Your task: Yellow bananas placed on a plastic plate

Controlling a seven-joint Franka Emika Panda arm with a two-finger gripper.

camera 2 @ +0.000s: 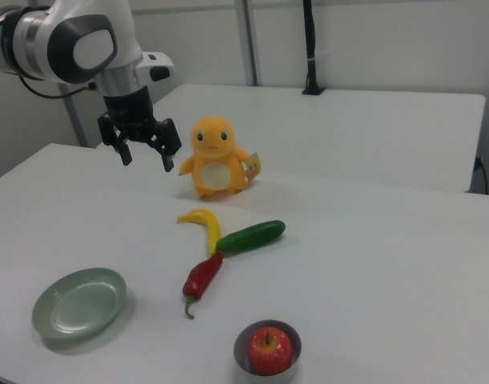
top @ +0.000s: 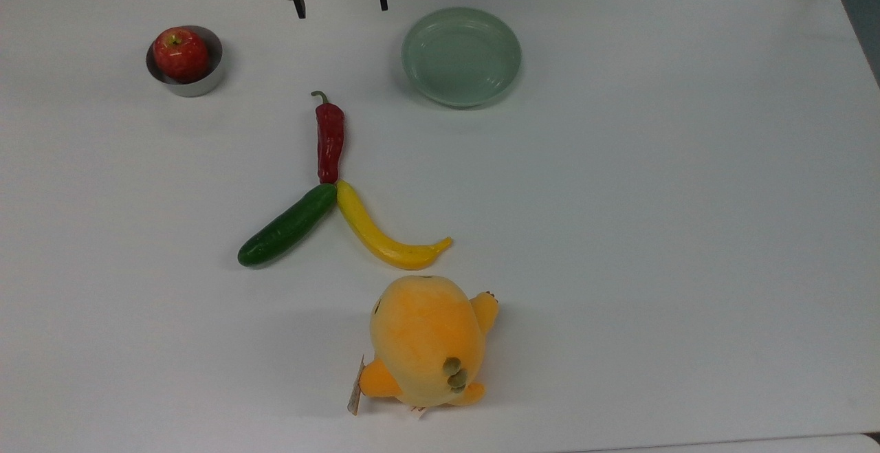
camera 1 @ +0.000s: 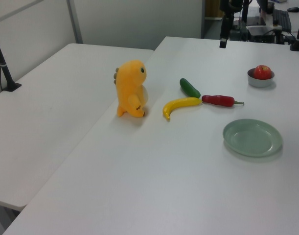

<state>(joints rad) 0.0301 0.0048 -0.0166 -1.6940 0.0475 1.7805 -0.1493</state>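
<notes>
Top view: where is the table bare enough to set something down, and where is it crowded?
Free: the white table on the top view's right, beyond the plastic plate and plush toy; also the top view's left, below the steel bowl holding the apple. The plate is empty. Crowded: the centre, where chili pepper, cucumber and yellow banana meet.

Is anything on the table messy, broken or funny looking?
Nothing is broken or spilled. One funny thing: the banana, cucumber and red chili pepper lie with their ends meeting at one spot, like a three-pointed star. The green plate is empty.
</notes>
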